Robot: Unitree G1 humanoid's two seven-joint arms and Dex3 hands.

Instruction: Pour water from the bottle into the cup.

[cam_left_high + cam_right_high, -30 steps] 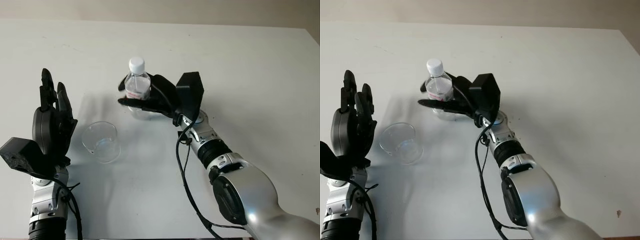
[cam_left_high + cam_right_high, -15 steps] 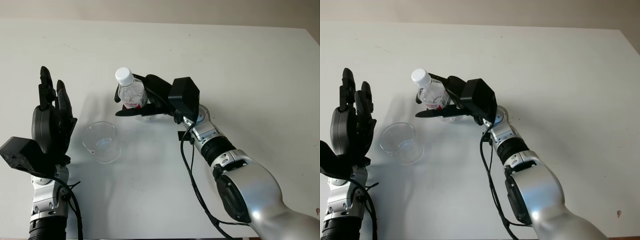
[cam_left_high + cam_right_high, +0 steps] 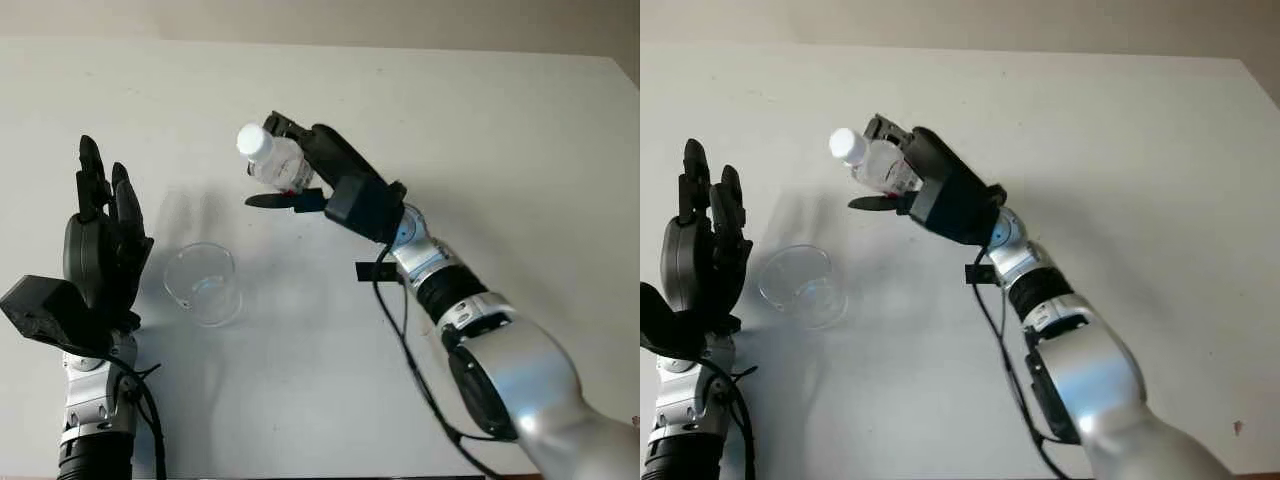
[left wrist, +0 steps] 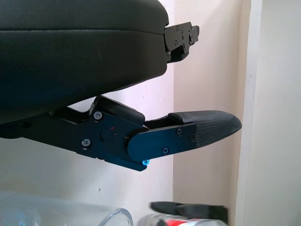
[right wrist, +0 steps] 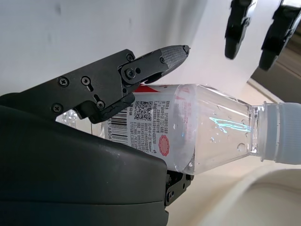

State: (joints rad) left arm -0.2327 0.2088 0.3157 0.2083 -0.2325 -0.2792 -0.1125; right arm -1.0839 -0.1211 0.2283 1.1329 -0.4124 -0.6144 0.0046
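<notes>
The cup stands on the counter, just right of the open left hand. Behind the cup and to its right, the right hand holds the bottle above the counter, tilted, its cap pointing left.

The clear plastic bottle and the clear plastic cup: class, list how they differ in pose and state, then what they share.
The clear plastic bottle with the white cap is lifted and tilted, cap toward the left; the clear plastic cup stands upright on the white table. The right robot hand grips the bottle; nothing touches the cup, and the left robot hand is open beside it. The bottle is capped; the cup is open-topped. Both are transparent.
</notes>
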